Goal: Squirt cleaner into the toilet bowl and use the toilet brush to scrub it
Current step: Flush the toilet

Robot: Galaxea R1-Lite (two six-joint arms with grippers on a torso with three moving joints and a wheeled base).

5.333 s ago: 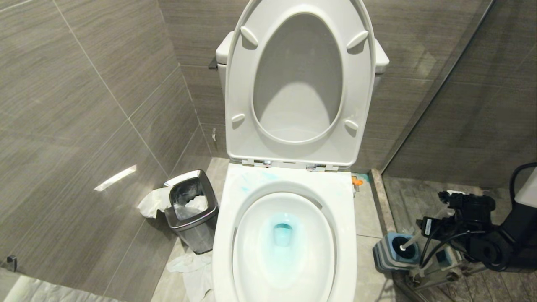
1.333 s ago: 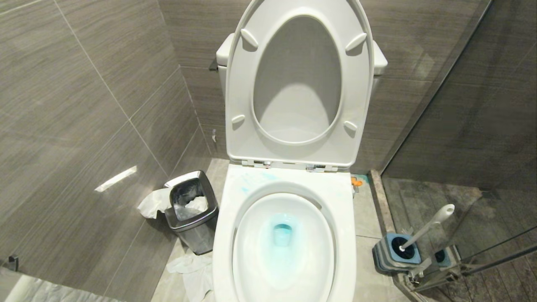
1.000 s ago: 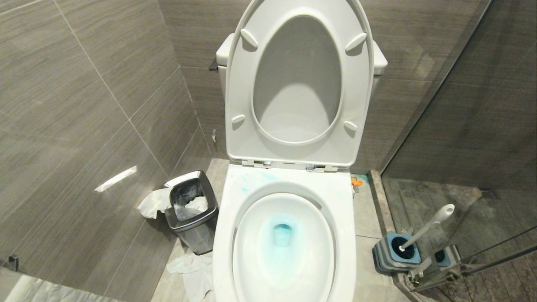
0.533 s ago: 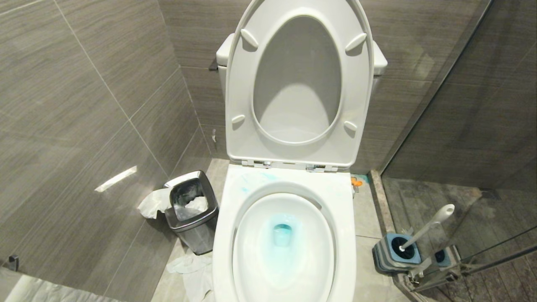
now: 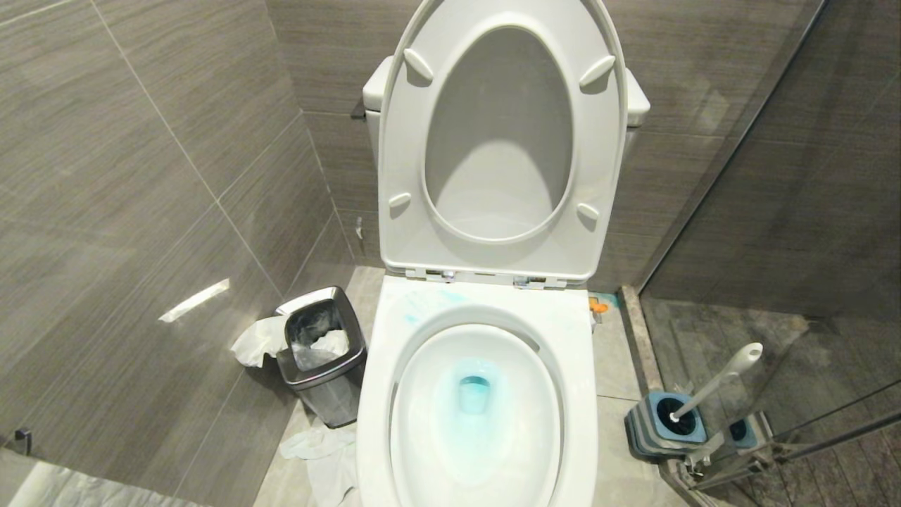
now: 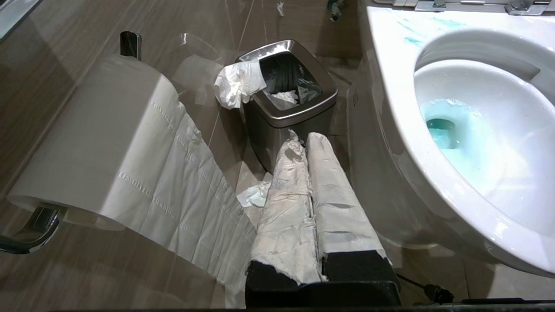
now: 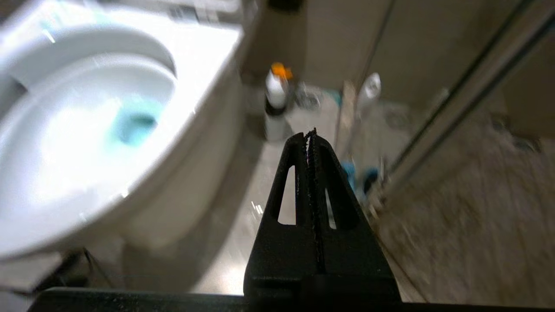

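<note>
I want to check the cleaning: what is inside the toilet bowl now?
The toilet bowl holds blue-tinted water around its drain, with blue smears on the rim behind it. No brush is inside. The front part lies outside the head view.

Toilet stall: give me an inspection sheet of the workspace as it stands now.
Surface: grey tiled floor; crumpled paper lies on it beside the toilet.
Job's things: toilet bowl holds blue-tinted water, with blue smears on the rim near the hinges; seat raised. Toilet brush stands tilted in its holder. Cleaner stands on the floor by the toilet's base.
Clutter: steel waste bin, with tissue hanging over its edge.
Grippers: left gripper shut, empty, fingers wrapped in paper; right gripper shut, empty. Neither shows in the head view.
Cables: a thin dark cable beside the left gripper's base.
Surroundings: tiled walls, glass partition, paper roll on its holder.
</note>
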